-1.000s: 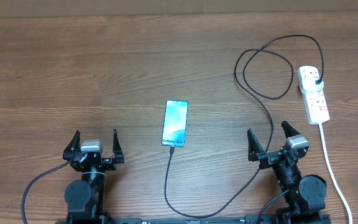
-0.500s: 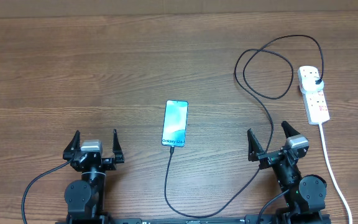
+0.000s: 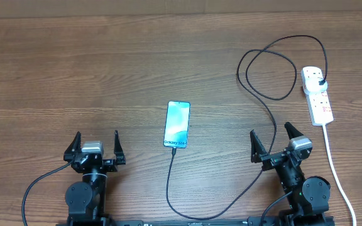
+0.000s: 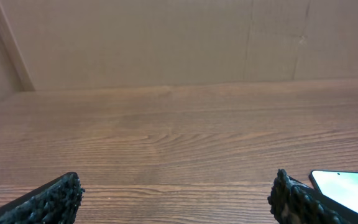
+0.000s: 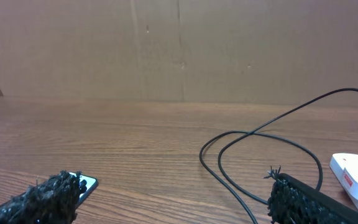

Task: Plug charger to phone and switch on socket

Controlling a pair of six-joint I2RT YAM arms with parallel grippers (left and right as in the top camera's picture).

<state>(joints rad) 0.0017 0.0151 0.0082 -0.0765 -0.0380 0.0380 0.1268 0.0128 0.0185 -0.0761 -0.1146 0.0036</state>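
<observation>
Evidently nothing had been moved over the last second: the overhead view was matched in every detail by the two before it, and both arms were parked at the near edge of the counter. The left claw was seen spread wide and empty, well apart from everything else. The right claw was likewise spread wide and empty, with the charger passing just beside it on the counter but not gripped. The phone was laid flat, screen up, between the two arms near the counter's middle. The charger's small tip was found at the phone's near edge, seemingly seated in it, though whether it was pushed fully home could not be told. From there the cable was led in a loop to the right and on to its white plug, seated in the far end of the socket at the counter's right side. The pinkish switches were too small to be read as on or off. With no motion under way, the plugging was judged probably done, and only the switch was left in doubt.
</observation>
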